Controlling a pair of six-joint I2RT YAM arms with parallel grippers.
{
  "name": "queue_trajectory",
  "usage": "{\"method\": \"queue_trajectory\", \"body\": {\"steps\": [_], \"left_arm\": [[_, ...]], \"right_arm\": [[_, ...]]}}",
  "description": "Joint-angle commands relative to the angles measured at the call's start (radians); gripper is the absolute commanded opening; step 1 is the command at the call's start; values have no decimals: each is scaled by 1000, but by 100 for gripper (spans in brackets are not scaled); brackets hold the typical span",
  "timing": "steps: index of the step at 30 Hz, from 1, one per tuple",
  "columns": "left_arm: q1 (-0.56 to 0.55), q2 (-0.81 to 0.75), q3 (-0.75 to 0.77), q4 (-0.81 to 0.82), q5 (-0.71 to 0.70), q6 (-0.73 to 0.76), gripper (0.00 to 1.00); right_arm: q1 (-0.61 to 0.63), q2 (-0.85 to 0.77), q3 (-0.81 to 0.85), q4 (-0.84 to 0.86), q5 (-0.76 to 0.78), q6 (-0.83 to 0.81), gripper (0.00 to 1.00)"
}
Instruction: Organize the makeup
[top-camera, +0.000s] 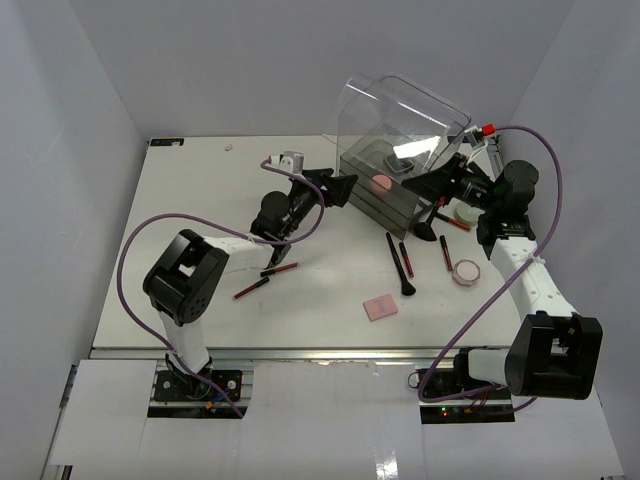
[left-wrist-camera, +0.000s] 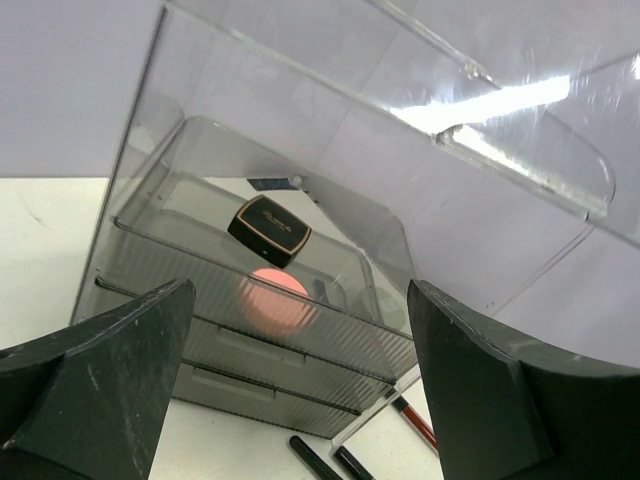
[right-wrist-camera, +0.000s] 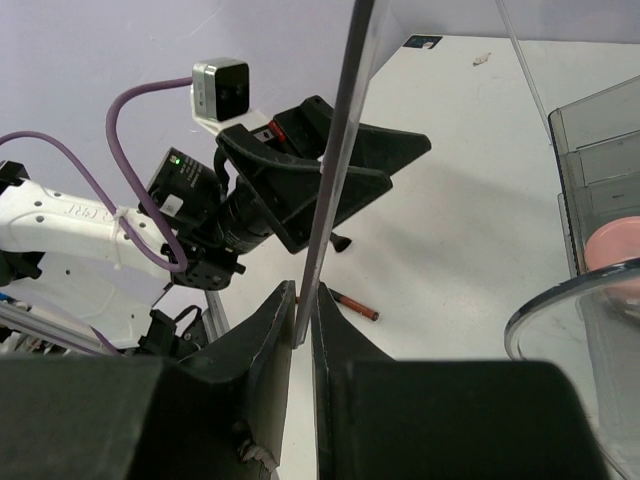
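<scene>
The clear drawer box (top-camera: 385, 205) stands at the back with its lid (top-camera: 400, 110) tipped up. My right gripper (top-camera: 436, 183) is shut on the lid's thin edge (right-wrist-camera: 335, 170), which is pinched between its fingers (right-wrist-camera: 270, 330). In the top tray lie a round pink compact (left-wrist-camera: 275, 300) and a small black compact (left-wrist-camera: 269, 230). Just left of the box, my left gripper (top-camera: 338, 187) is open and holds nothing. On the table lie black brushes (top-camera: 400, 264), red pencils (top-camera: 446, 252), a round pink compact (top-camera: 466, 271), a flat pink square (top-camera: 380, 307) and a pale green compact (top-camera: 467, 213).
Two more slim pencils (top-camera: 279, 269) lie on the table by the left arm's forearm. The box's two lower drawers (left-wrist-camera: 270, 375) are closed. White walls enclose the table on three sides.
</scene>
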Motion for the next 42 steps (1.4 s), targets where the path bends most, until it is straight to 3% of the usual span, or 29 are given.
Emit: {"method": "queue_trajectory", "body": {"steps": [1,15,20,24,29,33,42], "left_arm": [[4,-52,43,-4,74,-32,97],[4,-27,149,-42,74,-49,95],[4,-42,150,-49,80,-62,95],[4,-49,152,-47,81,-69,95],[4,-51,173,-54,85,-71,95],[4,-49,185,-60,85,-72,95],[7,-52,199,-67,86,-77,95]], "right_arm": [[7,-40,59,15,-39,-36,16],[7,-47,59,-18,-34,-62,17],[7,-46,53,-37,-34,-83,22],[7,-44,50,-54,-34,-99,33],[7,-61,55,-131,-25,-180,61],[7,-80,52,-212,-25,-246,77],[-6,-135,33,-398,-78,-461,84]]}}
